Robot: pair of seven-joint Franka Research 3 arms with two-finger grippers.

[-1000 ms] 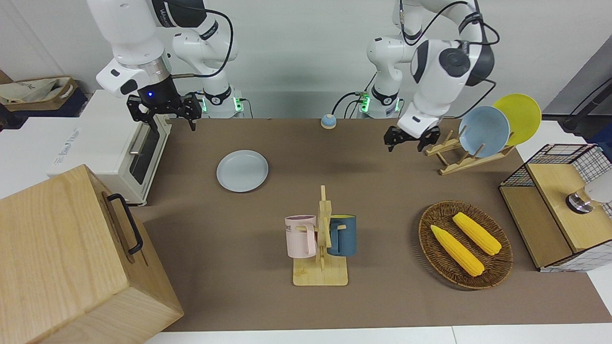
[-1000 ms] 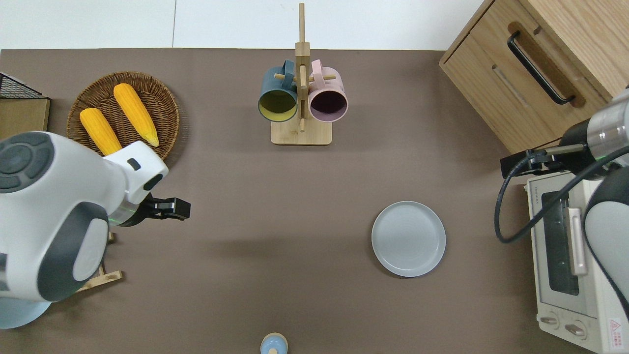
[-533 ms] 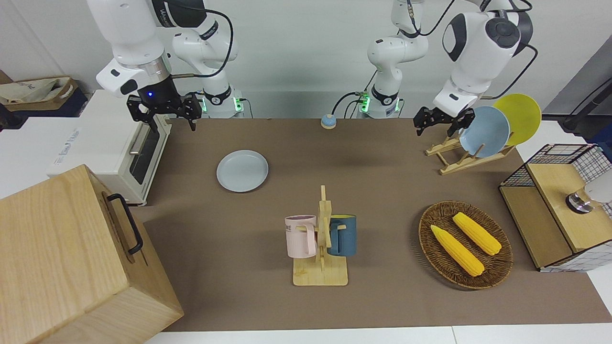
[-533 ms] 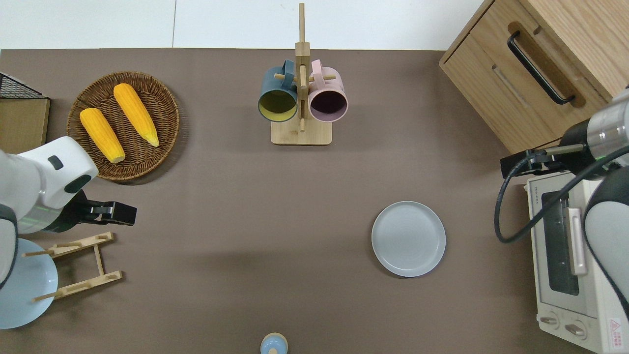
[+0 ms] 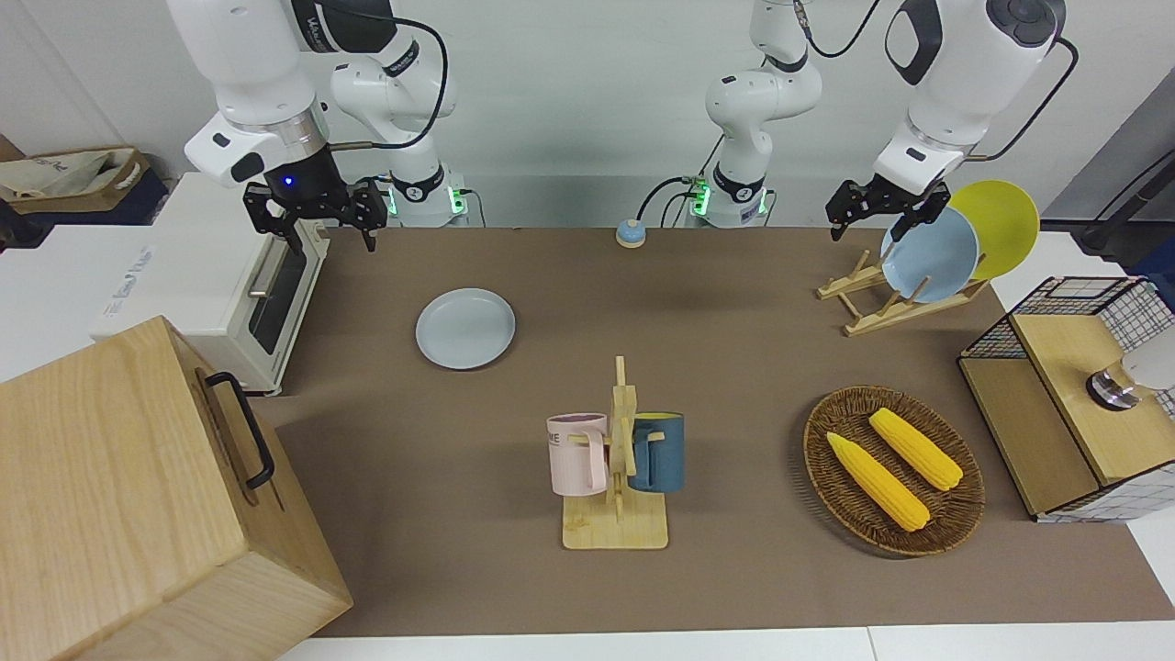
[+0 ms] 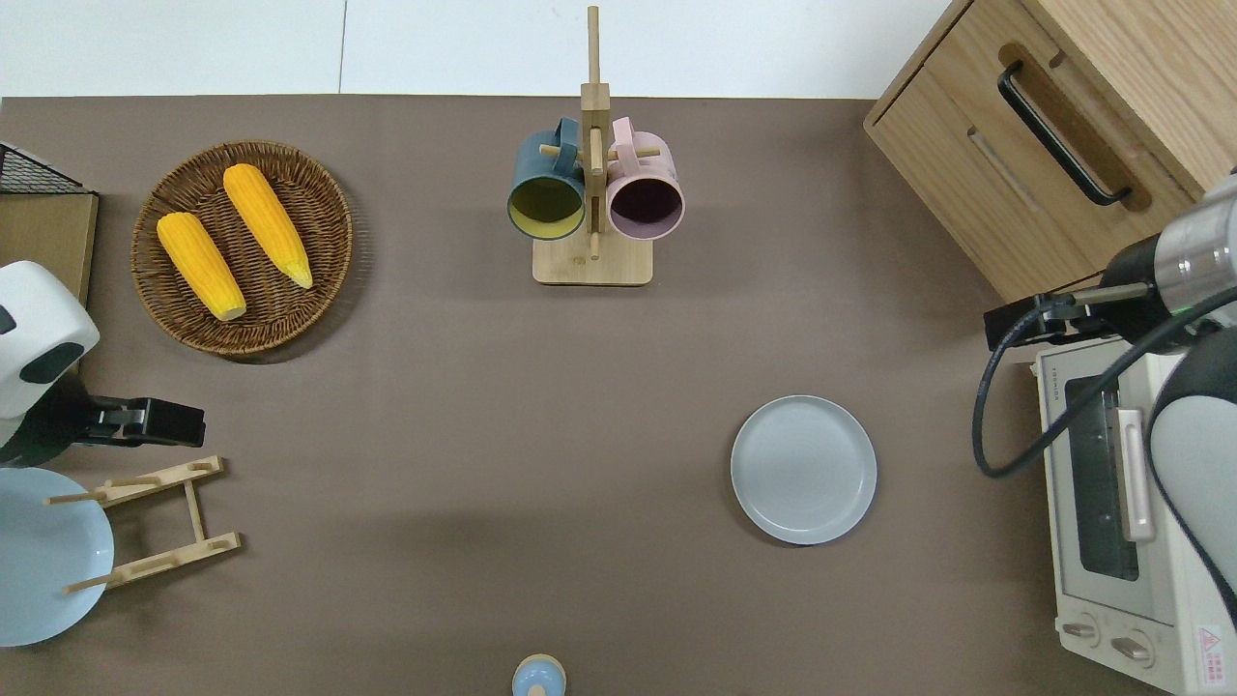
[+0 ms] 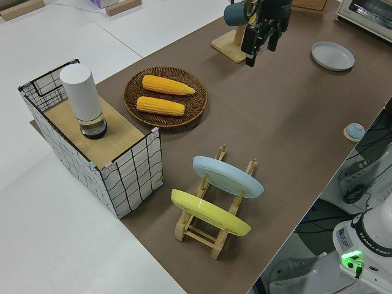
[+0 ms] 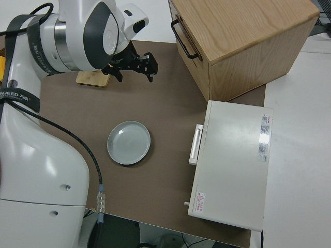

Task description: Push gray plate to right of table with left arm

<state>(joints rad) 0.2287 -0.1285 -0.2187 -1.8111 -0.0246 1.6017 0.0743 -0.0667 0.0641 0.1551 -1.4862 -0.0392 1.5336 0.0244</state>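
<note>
The gray plate [image 6: 803, 469] lies flat on the worktop [image 6: 464, 387] toward the right arm's end, just beside the toaster oven [image 6: 1131, 522] with a strip of bare brown between them, and nothing touches it. Judged from this, the push looks done, or nearly so: the plate sits well toward that end, and what may remain is only clearing the left arm [image 5: 955, 64] away. That arm is raised high at the opposite end from the toaster oven, bent at the elbow with its wrist pointing down, and the left gripper [image 5: 883, 204] hangs in the air over the plate rack [image 6: 145, 522], well apart from the gray plate. Its fingers stand apart and hold nothing. The right arm [image 5: 257, 83] is parked, and its gripper [image 5: 317, 211] also shows its fingers spread and empty.
</note>
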